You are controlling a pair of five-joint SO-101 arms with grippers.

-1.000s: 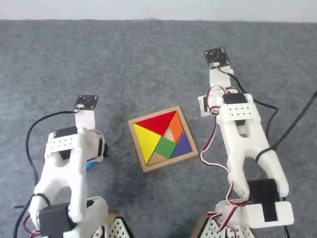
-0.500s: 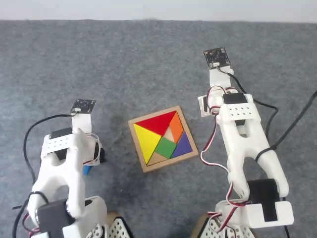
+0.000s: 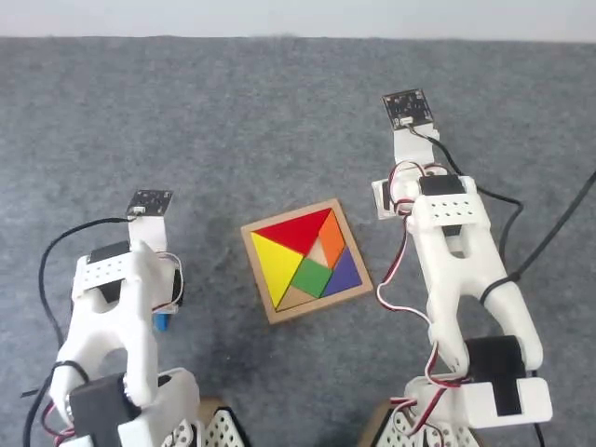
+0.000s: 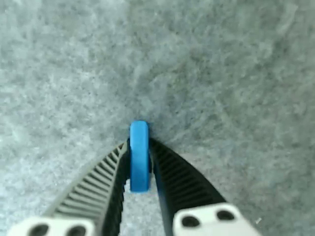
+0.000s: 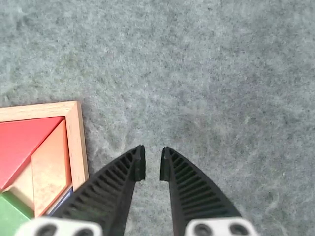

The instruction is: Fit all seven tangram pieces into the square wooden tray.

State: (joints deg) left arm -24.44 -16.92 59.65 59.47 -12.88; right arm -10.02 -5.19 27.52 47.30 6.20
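R gripper (image 5: 151, 164) (jaws barely apart) over carpet (image 5: 221, 73), just beside tray (image 5: 76, 137) corner.

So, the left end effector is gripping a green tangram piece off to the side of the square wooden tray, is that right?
Not quite: the left end effector grips a blue tangram piece, not a green one, as the left wrist view shows. The rest is right.

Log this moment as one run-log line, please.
left gripper: shut on blue piece | right gripper: slightly open, empty, beside tray | blue piece: outside tray
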